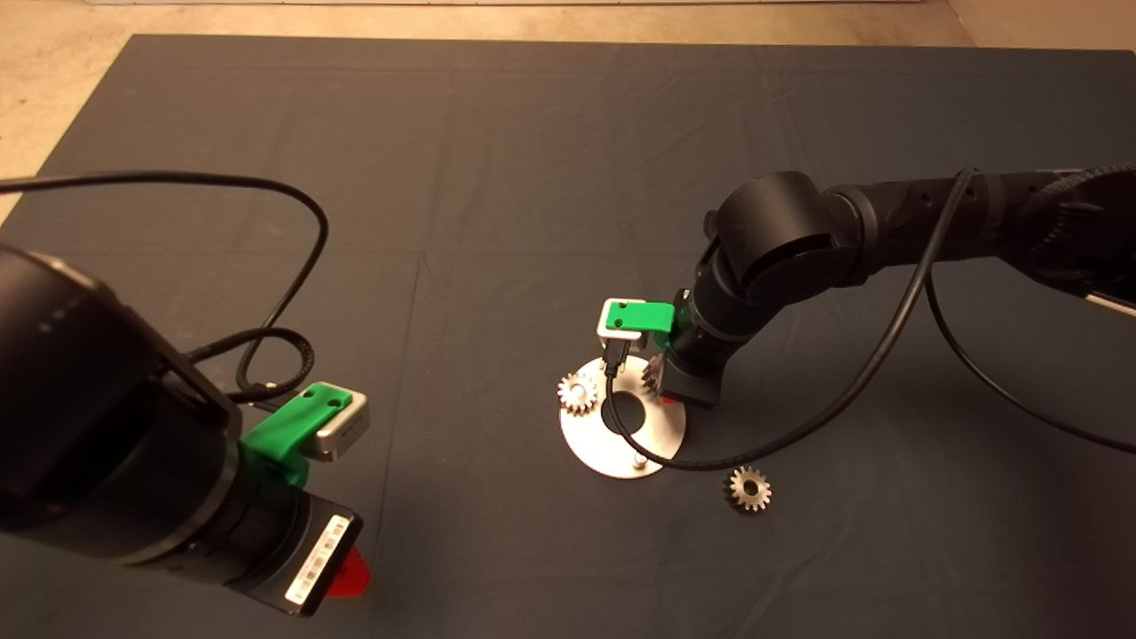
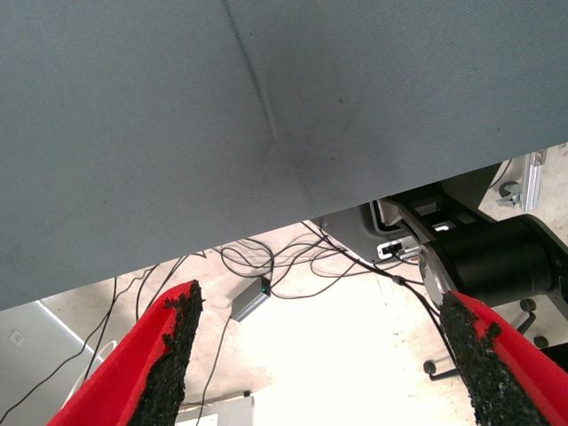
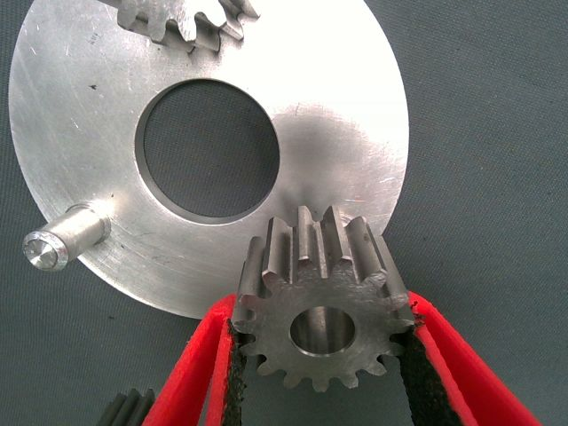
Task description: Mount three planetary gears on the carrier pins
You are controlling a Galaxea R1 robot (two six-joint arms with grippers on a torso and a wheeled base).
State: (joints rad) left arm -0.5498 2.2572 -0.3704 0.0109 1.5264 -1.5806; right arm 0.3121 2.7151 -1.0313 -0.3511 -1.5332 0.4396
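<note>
Right gripper (image 3: 321,355) clamped on gear (image 3: 321,315) at disc (image 1: 621,444) rim, frame centre, bore up for pin. Left gripper (image 2: 319,355) parked lower left, fingers apart.

Three planetary gears — one (image 3: 321,321) clamped in the right gripper (image 3: 319,355), one (image 1: 578,392) across the disc's hole from that gripper, one (image 1: 750,488) off the disc beside it. One round disc (image 1: 621,444). One bare carrier pin (image 3: 64,236) visible.
</note>
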